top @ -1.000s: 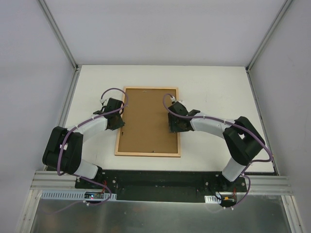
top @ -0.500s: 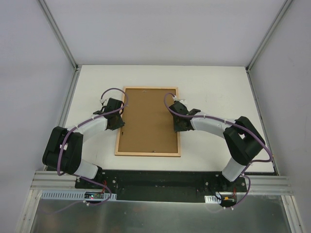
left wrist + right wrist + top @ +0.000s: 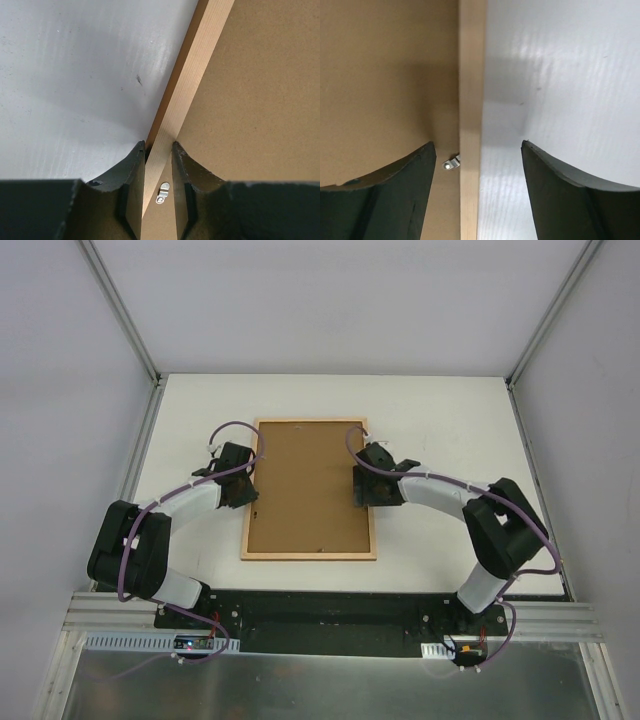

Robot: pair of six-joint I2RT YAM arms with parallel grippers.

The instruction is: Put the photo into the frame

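The frame (image 3: 308,490) lies back up on the white table, its brown fibreboard back showing inside the thin wooden border. The photo is not visible in any view. My left gripper (image 3: 247,488) is at the frame's left side; in the left wrist view its fingers (image 3: 134,165) are shut on the wooden border (image 3: 200,55), with a small metal clip (image 3: 163,191) between them. My right gripper (image 3: 362,490) is open and straddles the right border (image 3: 471,60): one finger is over the back, the other over the table, and a metal clip (image 3: 451,163) sits beside the border.
The white table (image 3: 450,430) is walled by grey panels on three sides. The arm bases and a black rail (image 3: 330,610) run along the near edge, just below the frame's lower edge.
The frame's lower end has swung a little to the right, so it lies straighter. My right gripper has moved right and slightly up, along the right border. The left gripper has stayed put.
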